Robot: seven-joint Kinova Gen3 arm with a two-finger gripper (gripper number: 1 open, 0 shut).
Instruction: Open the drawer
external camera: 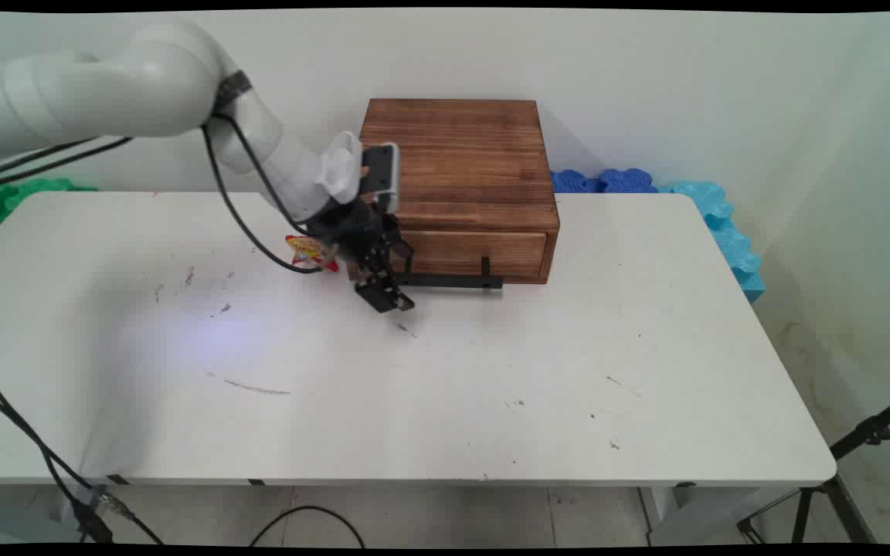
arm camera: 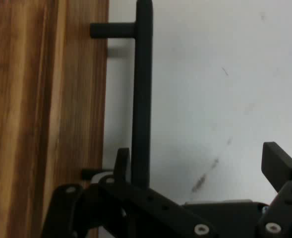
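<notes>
Gripper (external camera: 391, 300) hangs low over the counter (external camera: 491, 386) at the left end of the handle (external camera: 453, 283) of the box's (external camera: 460, 185) drawer (external camera: 476, 253); jaws wide apart, empty. The bar's long axis runs away between them, nearer one finger (arm camera: 121, 163). A packet (external camera: 307, 251) lies behind

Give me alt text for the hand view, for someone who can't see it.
The open gripper reaches toward a black bar handle, with one finger between the bar and the wooden drawer front and the other finger far out over the white table.
</notes>
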